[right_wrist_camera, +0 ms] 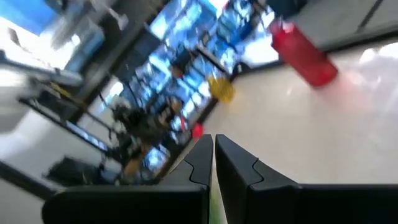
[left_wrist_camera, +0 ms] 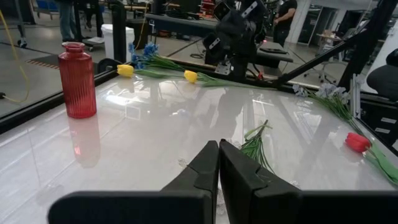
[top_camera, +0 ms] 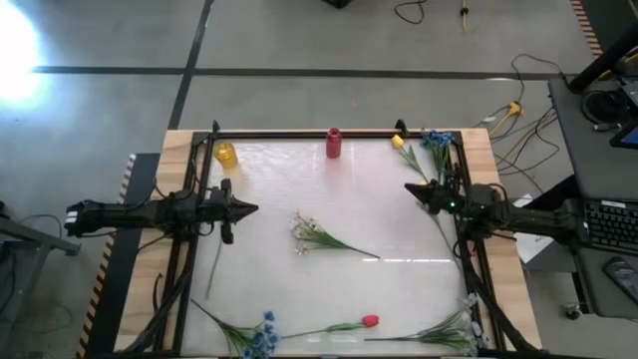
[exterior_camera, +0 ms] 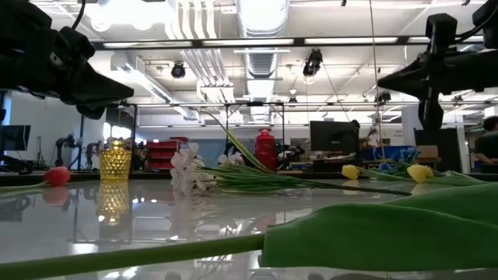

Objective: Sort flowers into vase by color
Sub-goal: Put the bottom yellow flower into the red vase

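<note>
Looking down on the glossy white surface (top_camera: 399,289), you have both arms waiting at its sides with nothing held. Your left tool (top_camera: 249,208) hovers off the left edge with its fingers pressed together, and your right tool (top_camera: 410,188) hangs by the right edge, fingers likewise closed. A white small-blossom spray on green stems (top_camera: 317,234) lies near the middle, between the two tools. Along the near edge lie a blue cluster flower (top_camera: 261,337) and a red tulip bud (top_camera: 369,321). A yellow tulip head (top_camera: 398,143) and more blue blossoms (top_camera: 436,139) sit at the far right corner. At the far edge stand a ribbed red vase (top_camera: 333,144) and a yellow glass vase (top_camera: 226,154), well apart.
</note>
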{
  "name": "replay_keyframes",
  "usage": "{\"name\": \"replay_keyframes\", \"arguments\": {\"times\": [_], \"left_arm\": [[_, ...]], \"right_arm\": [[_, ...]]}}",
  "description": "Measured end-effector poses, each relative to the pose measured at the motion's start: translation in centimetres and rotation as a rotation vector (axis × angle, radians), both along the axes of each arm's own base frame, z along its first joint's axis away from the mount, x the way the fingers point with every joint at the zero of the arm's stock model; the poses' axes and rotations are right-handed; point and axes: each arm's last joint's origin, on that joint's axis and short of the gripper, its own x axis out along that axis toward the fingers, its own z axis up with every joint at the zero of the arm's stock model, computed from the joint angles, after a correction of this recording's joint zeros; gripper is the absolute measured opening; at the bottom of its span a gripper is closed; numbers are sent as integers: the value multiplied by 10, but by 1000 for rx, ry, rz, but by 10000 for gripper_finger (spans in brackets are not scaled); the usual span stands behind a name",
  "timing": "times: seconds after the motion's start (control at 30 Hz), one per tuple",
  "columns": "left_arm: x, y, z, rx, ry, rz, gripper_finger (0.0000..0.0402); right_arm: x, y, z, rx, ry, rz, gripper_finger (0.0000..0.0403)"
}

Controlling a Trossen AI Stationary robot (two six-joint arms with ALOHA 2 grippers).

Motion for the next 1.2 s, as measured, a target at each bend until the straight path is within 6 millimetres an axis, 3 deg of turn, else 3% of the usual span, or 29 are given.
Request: {"name": "replay_keyframes", "arguments": {"times": [0.23, 0.37, 0.57, 0.7, 0.87, 0.97, 1.2], "left_arm": [[0, 0, 0, 0, 0, 0, 0], [0, 0, 0, 0, 0, 0, 0], [0, 0, 0, 0, 0, 0, 0], [0, 0, 0, 0, 0, 0, 0], [0, 0, 0, 0, 0, 0, 0], [0, 0, 0, 0, 0, 0, 0], [0, 0, 0, 0, 0, 0, 0]], "right_arm": [[2, 4, 12, -98, -36, 110, 13], [7, 4, 17, -49, 104, 110, 13], [28, 2, 34, 205, 541, 75, 13], [40, 0, 53, 267, 837, 18, 13], [60, -4, 61, 356, 1157, -47, 16], [70, -5, 58, 395, 1279, -55, 42], [80, -20, 38, 487, 1405, -142, 153]]}}
